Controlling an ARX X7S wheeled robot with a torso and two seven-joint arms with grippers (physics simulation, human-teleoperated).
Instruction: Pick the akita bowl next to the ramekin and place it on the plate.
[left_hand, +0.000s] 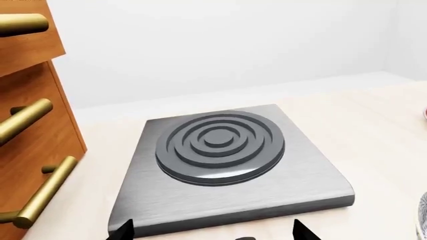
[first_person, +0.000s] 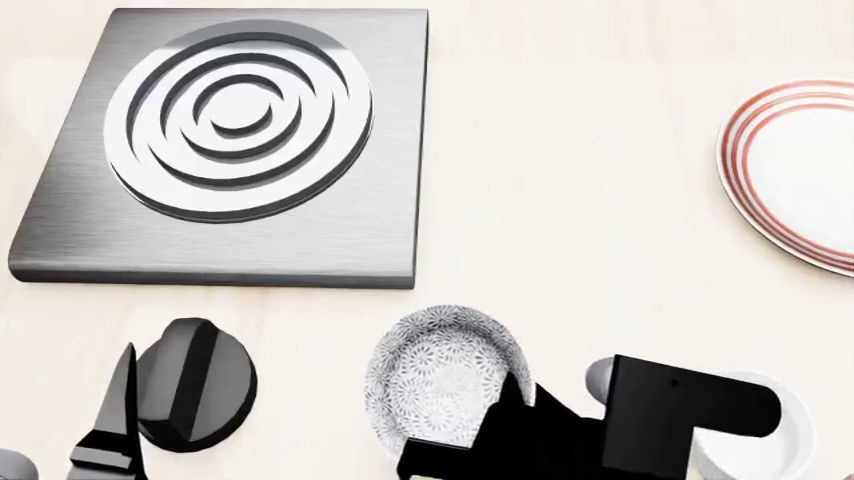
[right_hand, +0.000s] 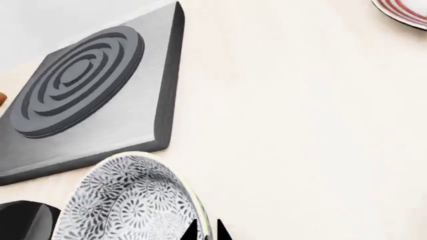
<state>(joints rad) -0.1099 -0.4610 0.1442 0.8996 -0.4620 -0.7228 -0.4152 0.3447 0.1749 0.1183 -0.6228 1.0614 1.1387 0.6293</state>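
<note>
Right wrist view showed the right gripper (right_hand: 208, 231) pinching the bowl (right_hand: 127, 200) rim; glazed, rigid and slippery, it probably needed firm holding.

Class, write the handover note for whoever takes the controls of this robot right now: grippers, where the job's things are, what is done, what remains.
Right gripper: at the akita bowl, jaws closed on its rim.
Left gripper: jaws open, empty, facing the burner plate.
The bowl is held tilted above the table beside the ramekin, which the right arm partly hides.
The plate lies far right, empty as far as visible.
Done: grasp and lift of the bowl.
Left: carry to the plate, release.
</note>
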